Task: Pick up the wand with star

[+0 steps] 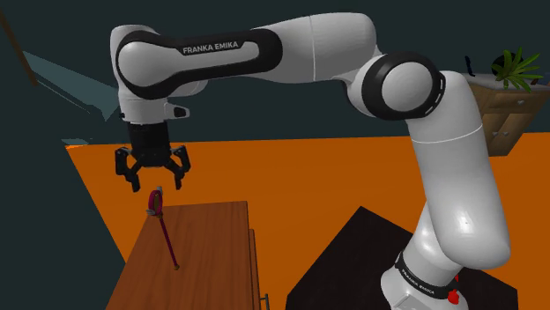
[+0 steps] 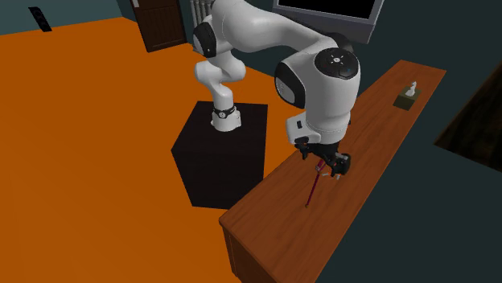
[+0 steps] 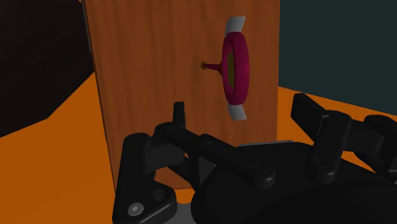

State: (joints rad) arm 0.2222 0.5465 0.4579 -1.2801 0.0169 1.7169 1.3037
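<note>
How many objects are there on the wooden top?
2. The wand is on the wooden top below the open gripper; a small box stands at its far end in the second exterior view. The arm may hide others.

Slim magenta wand point(image 3: 238, 69), grey-tipped ring head uppermost, steeply tilted, tip on wooden table point(image 3: 159, 63).

The wand point(image 3: 235, 69) is magenta, the wood-grain tabletop point(image 1: 211, 251) brown, the floor point(image 1: 308, 176) orange.

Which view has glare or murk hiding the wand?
Shoulder view: soft highlights on the white arm, wand evenly lit, no glare. Wrist view: black pincer dim, wand head clear. Second exterior view: even light on the wood top.
</note>
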